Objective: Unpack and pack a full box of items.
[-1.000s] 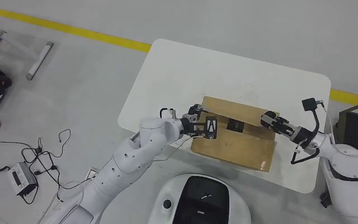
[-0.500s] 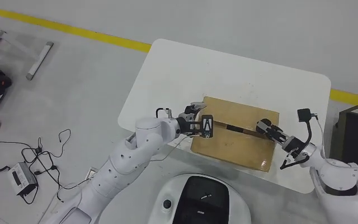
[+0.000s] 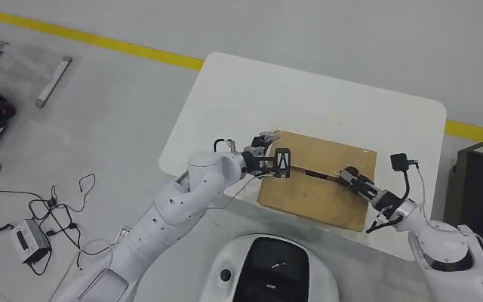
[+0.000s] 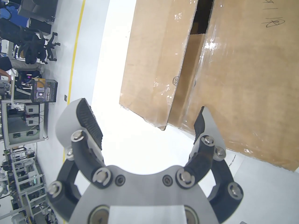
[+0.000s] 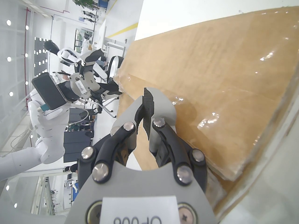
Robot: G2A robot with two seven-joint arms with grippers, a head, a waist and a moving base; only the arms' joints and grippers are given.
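A brown cardboard box (image 3: 321, 198) lies on the near half of the white table (image 3: 302, 90). Its top flaps are almost closed, with a thin dark gap (image 4: 203, 8) left along the seam. My left gripper (image 3: 281, 163) hangs at the box's left end by the seam; in the left wrist view it (image 4: 144, 122) is open and holds nothing. My right gripper (image 3: 347, 177) rests on the box top near the seam's right part, and in the right wrist view it (image 5: 144, 104) is shut, with the flap (image 5: 210, 71) under it. Farther off in that view is the left gripper (image 5: 113, 91).
The far half of the table is bare white surface. A dark cabinet (image 3: 469, 170) stands off the table's right edge. On the floor at the left lie cables (image 3: 53, 215) and a grey bar (image 3: 53, 81). A yellow floor line (image 3: 113, 44) runs behind.
My right gripper has slid left along the box top, and the dark opening between the flaps has narrowed to a slit. The left gripper has shifted slightly toward the box's far left corner.
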